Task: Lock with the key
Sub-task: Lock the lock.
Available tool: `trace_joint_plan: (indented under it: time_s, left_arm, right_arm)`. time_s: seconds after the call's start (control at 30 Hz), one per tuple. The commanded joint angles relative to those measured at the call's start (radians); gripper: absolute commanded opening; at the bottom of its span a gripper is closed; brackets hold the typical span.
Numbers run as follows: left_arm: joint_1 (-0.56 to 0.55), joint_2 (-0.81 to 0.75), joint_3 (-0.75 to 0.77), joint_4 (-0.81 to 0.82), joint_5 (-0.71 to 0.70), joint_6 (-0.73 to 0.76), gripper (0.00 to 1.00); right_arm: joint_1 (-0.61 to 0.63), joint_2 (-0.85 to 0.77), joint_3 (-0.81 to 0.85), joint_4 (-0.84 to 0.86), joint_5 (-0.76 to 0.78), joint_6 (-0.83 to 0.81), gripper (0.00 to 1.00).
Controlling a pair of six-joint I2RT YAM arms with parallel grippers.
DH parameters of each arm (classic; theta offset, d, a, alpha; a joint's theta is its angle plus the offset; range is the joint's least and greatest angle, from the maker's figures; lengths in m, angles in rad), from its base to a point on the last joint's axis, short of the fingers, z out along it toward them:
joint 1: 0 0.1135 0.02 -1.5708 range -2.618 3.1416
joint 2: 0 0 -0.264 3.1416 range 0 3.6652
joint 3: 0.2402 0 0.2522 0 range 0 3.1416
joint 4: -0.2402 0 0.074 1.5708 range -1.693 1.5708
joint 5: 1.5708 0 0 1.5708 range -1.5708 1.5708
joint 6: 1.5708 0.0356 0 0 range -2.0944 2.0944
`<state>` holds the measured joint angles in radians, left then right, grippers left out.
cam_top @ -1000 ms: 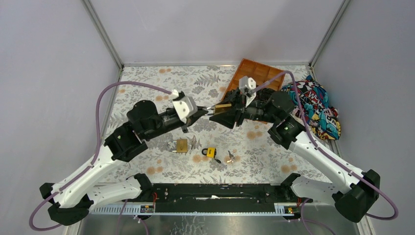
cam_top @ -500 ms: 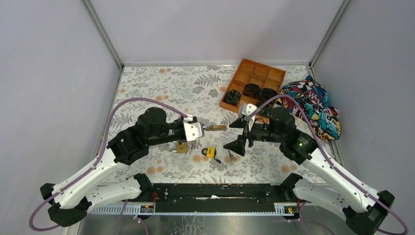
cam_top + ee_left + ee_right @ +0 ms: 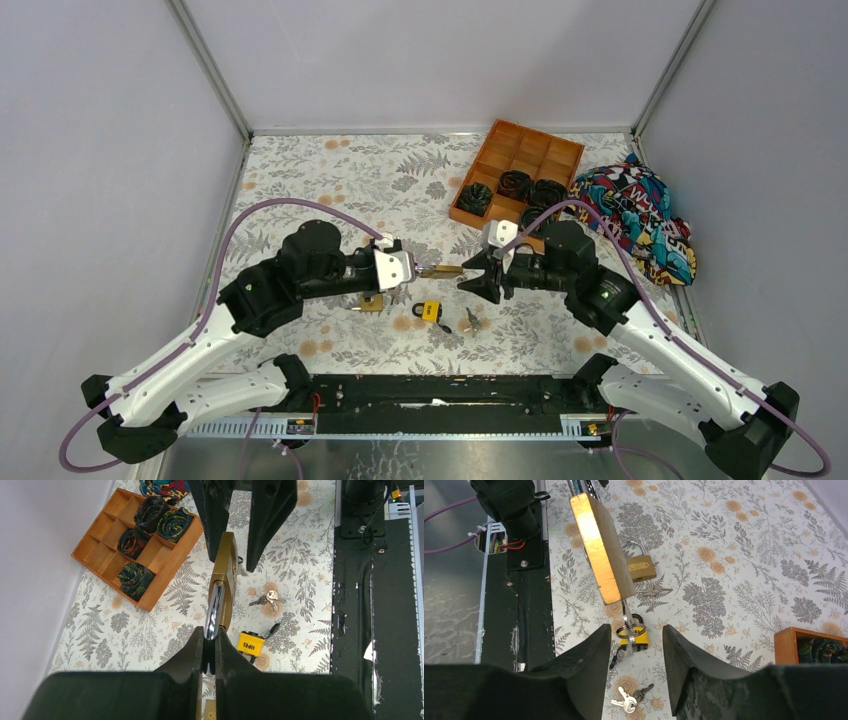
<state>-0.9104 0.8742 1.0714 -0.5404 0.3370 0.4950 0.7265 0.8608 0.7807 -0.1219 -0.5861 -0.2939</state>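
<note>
Both arms reach inward above the table (image 3: 330,170), wrists facing. The left gripper (image 3: 210,642) pinches the brass padlock (image 3: 223,575) by its shackle, holding it out; the right gripper (image 3: 636,632) gapes empty, fingers flanking the padlock's far end

The left arm (image 3: 190,345) and right arm (image 3: 670,338) are showing white lower links and black joints, a purple cable (image 3: 290,201) trailing along each, white wrist housings (image 3: 392,267) and tapered black fingers (image 3: 574,680).

Left end effector (image 3: 210,639) clamped; right end effector (image 3: 636,636) spread, seemingly facing it.
</note>
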Motion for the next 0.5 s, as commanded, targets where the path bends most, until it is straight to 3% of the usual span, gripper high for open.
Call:
trace_joint_plan:
  time_s: [0.0,0.2,0.37,0.47]
  left_arm:
    - [-0.008,-0.014,0.059,0.106,0.030,-0.020,0.00]
    - [-0.008,-0.012,0.061,0.107,0.037,-0.021,0.00]
    - [-0.007,-0.009,0.063,0.107,0.034,-0.021,0.00]
    - [-0.008,-0.007,0.066,0.106,0.036,-0.019,0.00]
  right_arm:
    - [0.007,0.042,0.059,0.054,-0.045,-0.037,0.46]
    - [0.007,0.038,0.053,0.094,-0.069,-0.014,0.31]
    - [0.007,0.038,0.065,0.097,-0.083,0.000,0.40]
    - [0.007,0.042,0.073,0.077,-0.073,-0.013,0.27]
